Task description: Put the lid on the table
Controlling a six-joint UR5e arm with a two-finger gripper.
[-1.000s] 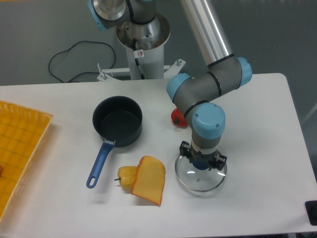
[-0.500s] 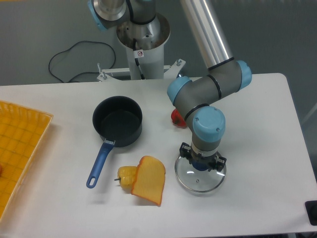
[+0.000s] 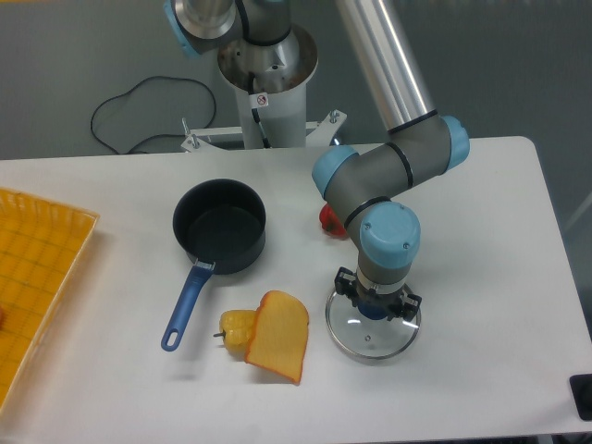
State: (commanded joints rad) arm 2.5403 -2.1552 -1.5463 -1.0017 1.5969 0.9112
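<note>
The lid (image 3: 370, 340), round clear glass with a thin silver rim, lies low over the white table (image 3: 481, 277) at front right of centre. My gripper (image 3: 377, 307) points straight down over the lid's middle and is shut on its knob, which shows blue between the fingers. I cannot tell whether the rim touches the tabletop. The dark pot (image 3: 220, 225) with the blue handle (image 3: 188, 302) stands uncovered to the left.
An orange wedge (image 3: 277, 335) and a yellow pepper (image 3: 236, 326) lie just left of the lid. A red object (image 3: 329, 219) sits behind my arm. A yellow grid tray (image 3: 37, 268) overhangs the left edge. The robot base (image 3: 268, 83) stands at the back.
My gripper and the lid have shifted together slightly to the left and a little lower in the view. Nothing else has moved.
</note>
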